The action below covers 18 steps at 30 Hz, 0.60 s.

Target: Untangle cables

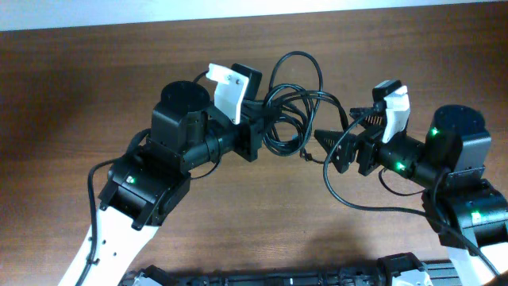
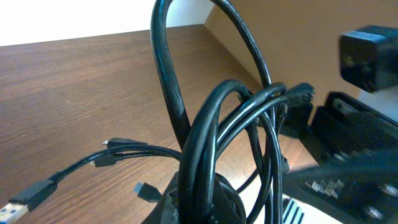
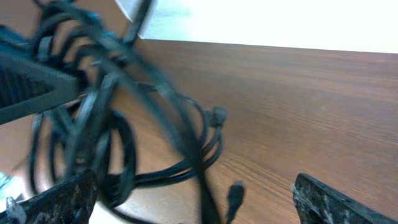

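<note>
Black rubber-sheathed cables (image 1: 290, 107) are clamped as a bundle in the left pincer (image 1: 260, 127), whose jaws are closed on the strands. In the left wrist view the cords (image 2: 211, 124) are seen rising from that pincer (image 2: 199, 208) at the bottom edge, so the bundle's long axis stands up and away from it. One tall loop is arched highest above the others. From overhead, the loops are spread from the left pincer toward the right one and toward the far side of the counter (image 1: 79, 79). Several loose plug ends dangle in the air, among them a USB plug (image 2: 25, 200) pointing left. The right pincer (image 1: 324, 141) is held wide open just beside the coil, with nothing gripped. Its two fingers (image 3: 62, 199) are set well apart, and the blurred cables (image 3: 106, 106) are seen beyond them.
</note>
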Motion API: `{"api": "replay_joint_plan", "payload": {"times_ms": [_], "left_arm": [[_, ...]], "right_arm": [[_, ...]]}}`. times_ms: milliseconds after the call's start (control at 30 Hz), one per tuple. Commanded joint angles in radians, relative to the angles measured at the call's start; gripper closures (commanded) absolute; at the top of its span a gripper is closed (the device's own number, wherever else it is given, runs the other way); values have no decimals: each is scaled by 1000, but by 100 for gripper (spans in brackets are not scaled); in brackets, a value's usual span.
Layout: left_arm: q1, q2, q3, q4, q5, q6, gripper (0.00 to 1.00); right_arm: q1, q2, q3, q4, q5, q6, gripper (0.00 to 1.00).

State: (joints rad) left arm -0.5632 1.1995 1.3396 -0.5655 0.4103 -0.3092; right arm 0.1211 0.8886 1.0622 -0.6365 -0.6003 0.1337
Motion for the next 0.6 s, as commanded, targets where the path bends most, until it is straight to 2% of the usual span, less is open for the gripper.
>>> {"api": "replay_joint_plan", "payload": {"times_ms": [0, 233, 567], "left_arm": [[3, -21, 11, 7, 50, 35, 100], [3, -21, 11, 9, 73, 39, 100], [0, -21, 11, 13, 118, 39, 100]], "right_arm": [[-5, 2, 4, 14, 71, 6, 1], [-4, 2, 4, 14, 63, -21, 1], [-5, 2, 4, 59, -79, -21, 1]]}}
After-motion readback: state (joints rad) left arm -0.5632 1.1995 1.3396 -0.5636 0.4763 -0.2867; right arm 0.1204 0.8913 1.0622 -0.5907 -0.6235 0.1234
